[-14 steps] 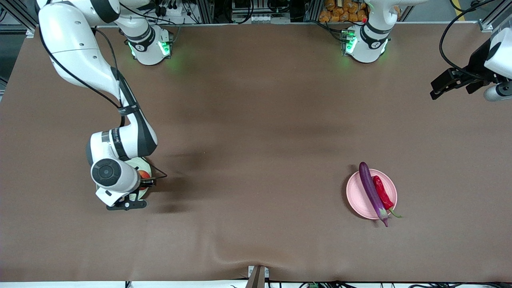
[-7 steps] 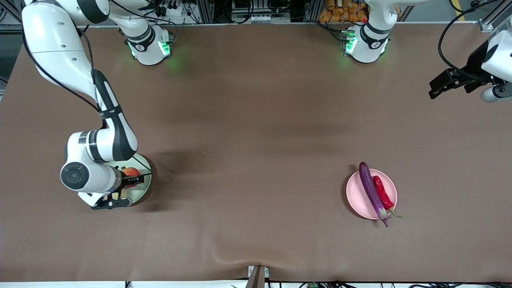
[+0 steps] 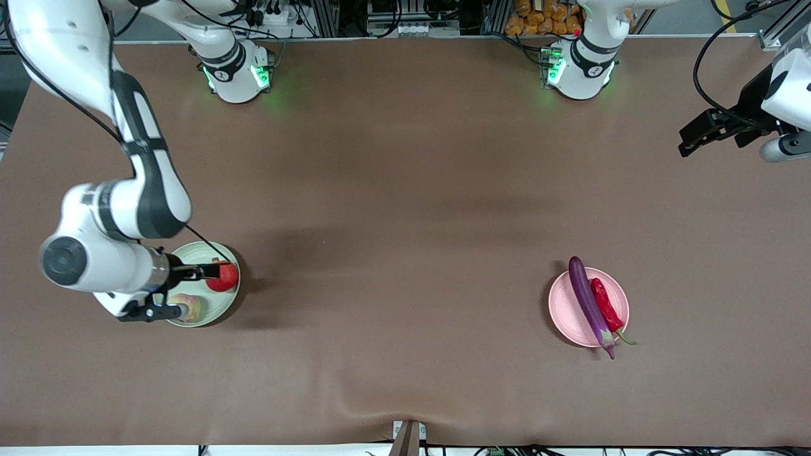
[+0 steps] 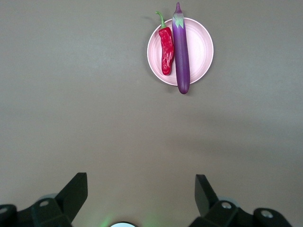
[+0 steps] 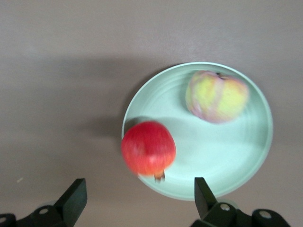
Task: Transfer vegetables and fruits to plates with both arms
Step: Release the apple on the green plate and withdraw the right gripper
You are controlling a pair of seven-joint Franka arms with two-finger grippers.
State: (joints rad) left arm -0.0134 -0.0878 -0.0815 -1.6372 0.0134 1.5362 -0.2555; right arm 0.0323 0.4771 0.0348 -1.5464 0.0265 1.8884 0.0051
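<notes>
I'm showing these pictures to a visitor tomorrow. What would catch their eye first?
Probably the pink plate toward the left arm's end, with a purple eggplant and red chili side by side on it. Then the green plate toward the right arm's end, holding a pomegranate and peach, the open right gripper over it. The left gripper waits open, high and off to the side.

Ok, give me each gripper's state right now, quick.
Left gripper: open, holding nothing, waiting at the left arm's end of the table.
Right gripper: open, empty, over the green plate.
</notes>
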